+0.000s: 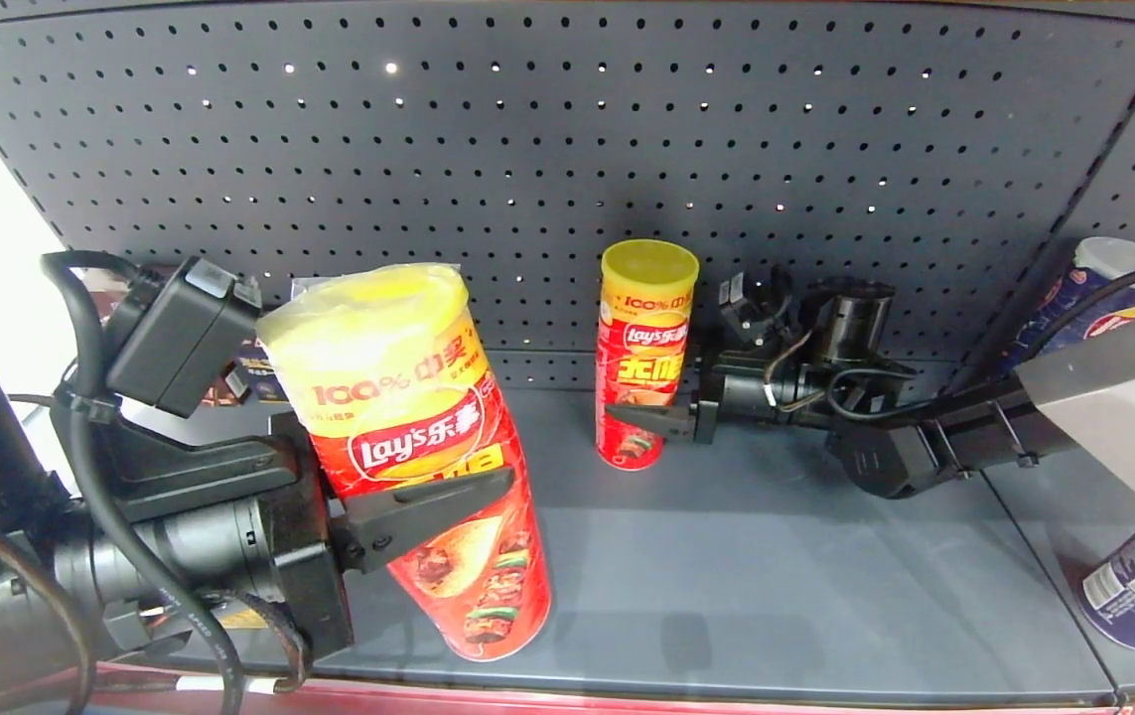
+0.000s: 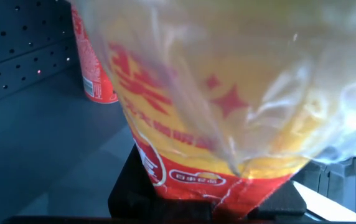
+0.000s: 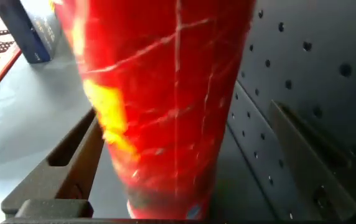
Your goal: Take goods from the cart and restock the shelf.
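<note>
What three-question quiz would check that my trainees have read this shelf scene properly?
1. True or false: the left hand grips a blue can.
2. The far can is: A) upright on the shelf; B) lying flat; C) stacked on another can.
3. Which hand straddles the far can?
Key: 1 false, it grips a red-and-yellow can; 2 A; 3 the right hand.

Brand logo, slogan print on near can [image 1: 408, 437], far can [image 1: 644, 348].

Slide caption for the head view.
Left gripper holds a tilted can; right gripper straddles an upright can on the shelf.
</note>
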Tool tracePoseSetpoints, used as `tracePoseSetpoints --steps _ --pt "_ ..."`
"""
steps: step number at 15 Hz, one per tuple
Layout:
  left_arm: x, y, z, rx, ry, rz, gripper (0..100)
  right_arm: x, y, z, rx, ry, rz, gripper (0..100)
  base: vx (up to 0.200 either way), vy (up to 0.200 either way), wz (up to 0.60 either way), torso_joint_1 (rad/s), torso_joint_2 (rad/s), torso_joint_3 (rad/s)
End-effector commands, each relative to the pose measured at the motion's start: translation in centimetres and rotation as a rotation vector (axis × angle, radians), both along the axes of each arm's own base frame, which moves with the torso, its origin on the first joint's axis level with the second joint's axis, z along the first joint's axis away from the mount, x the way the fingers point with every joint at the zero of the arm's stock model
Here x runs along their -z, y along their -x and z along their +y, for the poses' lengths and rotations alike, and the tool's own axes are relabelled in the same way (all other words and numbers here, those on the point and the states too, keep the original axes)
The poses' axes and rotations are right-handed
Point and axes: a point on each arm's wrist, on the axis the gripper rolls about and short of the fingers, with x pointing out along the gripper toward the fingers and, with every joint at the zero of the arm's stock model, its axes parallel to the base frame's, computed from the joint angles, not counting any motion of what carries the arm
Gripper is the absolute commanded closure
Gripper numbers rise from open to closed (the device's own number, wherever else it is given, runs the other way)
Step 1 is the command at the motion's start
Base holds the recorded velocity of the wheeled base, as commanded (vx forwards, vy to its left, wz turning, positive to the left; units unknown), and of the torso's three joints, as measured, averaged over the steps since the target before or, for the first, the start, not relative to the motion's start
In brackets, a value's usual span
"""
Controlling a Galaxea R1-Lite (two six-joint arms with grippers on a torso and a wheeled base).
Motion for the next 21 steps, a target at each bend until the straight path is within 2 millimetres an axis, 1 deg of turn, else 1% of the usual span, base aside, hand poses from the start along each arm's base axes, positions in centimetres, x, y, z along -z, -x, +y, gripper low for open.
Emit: tracePoseSetpoints --steps 1,2,5,7,10,12,14,15,16,17,18,19,20,21 --pt "0.3 0.1 0.1 0.0 -0.005 0.008 100 0.5 -0.3 0.8 -0.022 -0.001 0.002 100 0.0 0.0 0.0 0.0 0.0 0.0" --pt "0.4 0.1 0.1 -0.002 -0.007 0.011 100 0.4 0.0 1.0 -0.03 -0.001 0.008 100 0.0 0.0 0.0 0.0 0.0 0.0" --pt "0.5 0.2 0.2 -0.005 -0.008 0.013 100 0.6 0.1 1.0 -0.028 0.001 0.014 100 0.0 0.0 0.0 0.0 0.0 0.0" --pt "0.5 0.2 0.1 -0.002 -0.009 0.014 100 0.5 0.7 1.0 -0.033 0.004 0.021 100 0.0 0.0 0.0 0.0 0.0 0.0" --pt "0.5 0.2 0.1 -0.002 -0.009 0.012 100 -0.1 2.3 0.5 0.007 0.005 0.026 100 0.0 0.0 0.0 0.0 0.0 0.0" --pt "0.4 0.2 0.1 -0.002 -0.007 0.008 100 -0.9 4.5 0.4 -0.002 0.001 0.023 100 0.0 0.0 0.0 0.0 0.0 0.0" --pt "0.2 0.1 0.1 -0.003 -0.004 0.004 100 -1.7 8.2 0.3 0.005 -0.004 0.022 100 0.0 0.0 0.0 0.0 0.0 0.0" --pt "0.3 0.1 0.1 -0.003 -0.005 0.008 100 -1.8 10.0 0.3 0.01 -0.006 0.027 100 0.0 0.0 0.0 0.0 0.0 0.0" --pt "0.3 0.2 0.2 -0.003 -0.006 0.007 100 -1.9 10.9 0.3 0.012 -0.008 0.032 100 0.0 0.0 0.0 0.0 0.0 0.0" --pt "0.4 0.2 0.1 -0.002 -0.008 0.01 100 -1.8 13.9 0.3 0.021 -0.021 0.043 100 0.0 0.0 0.0 0.0 0.0 0.0" --pt "0.4 0.2 0.1 -0.002 -0.008 0.008 100 -1.6 15.5 0.3 0.04 -0.033 0.052 100 0.0 0.0 0.0 0.0 0.0 0.0" --pt "0.4 0.2 0.1 0.0 -0.007 0.007 100 -1.3 16.2 0.3 0.052 -0.04 0.054 100 0.0 0.0 0.0 0.0 0.0 0.0" --pt "0.2 0.1 0.1 0.0 -0.004 0.004 100 -0.3 17.2 0.0 0.064 -0.041 0.058 100 0.0 0.0 0.0 0.0 0.0 0.0" --pt "0.2 0.1 0.1 -0.002 -0.004 0.004 100 0.2 17.5 -0.1 0.063 -0.038 0.059 100 0.0 0.0 0.0 0.0 0.0 0.0"
